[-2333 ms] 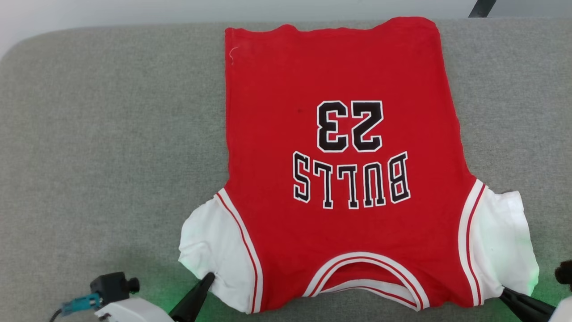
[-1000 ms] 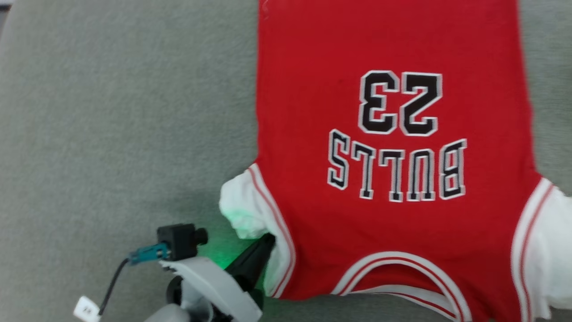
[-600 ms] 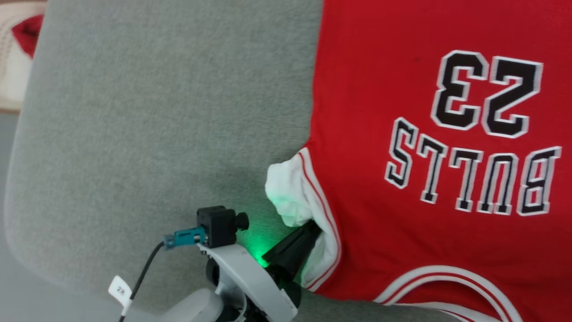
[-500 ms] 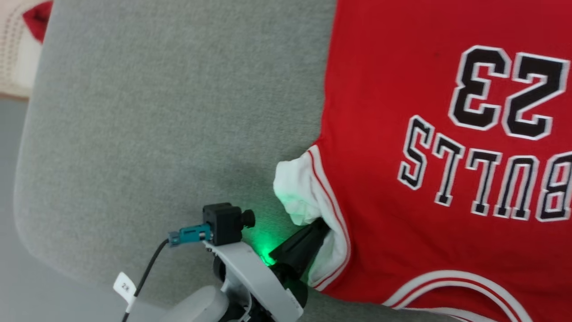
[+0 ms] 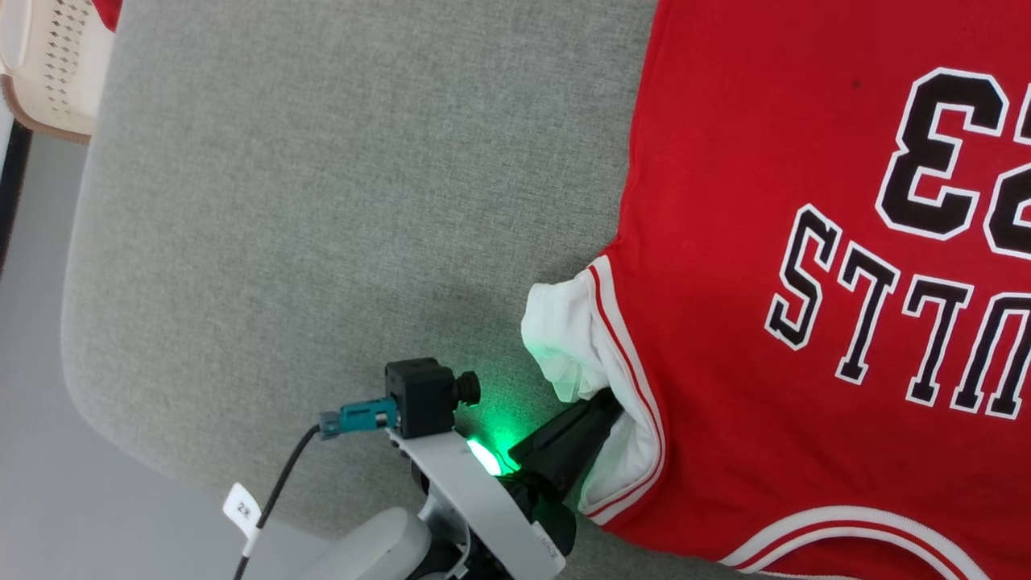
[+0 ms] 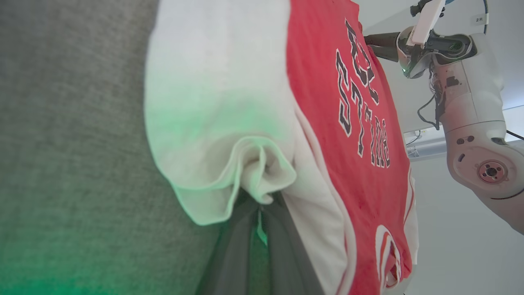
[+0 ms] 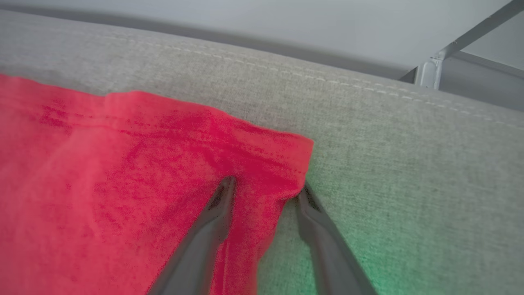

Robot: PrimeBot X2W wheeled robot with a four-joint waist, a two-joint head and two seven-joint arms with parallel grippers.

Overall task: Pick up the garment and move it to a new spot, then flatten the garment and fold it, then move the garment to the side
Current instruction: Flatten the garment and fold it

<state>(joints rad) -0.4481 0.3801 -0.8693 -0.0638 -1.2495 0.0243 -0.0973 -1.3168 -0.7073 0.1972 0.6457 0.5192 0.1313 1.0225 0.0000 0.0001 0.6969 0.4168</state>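
Bearing the garment (image 5: 765,161): grey surface (image 5: 322,201), pale floor (image 5: 32,419).

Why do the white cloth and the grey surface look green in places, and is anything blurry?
Head view: a green light by the left gripper tints the white panel of the garment and the grey surface around it. Left wrist view: a green cast again, and the near fingers look soft. Right wrist view: green at the lower right, and the right gripper is slightly blurred.
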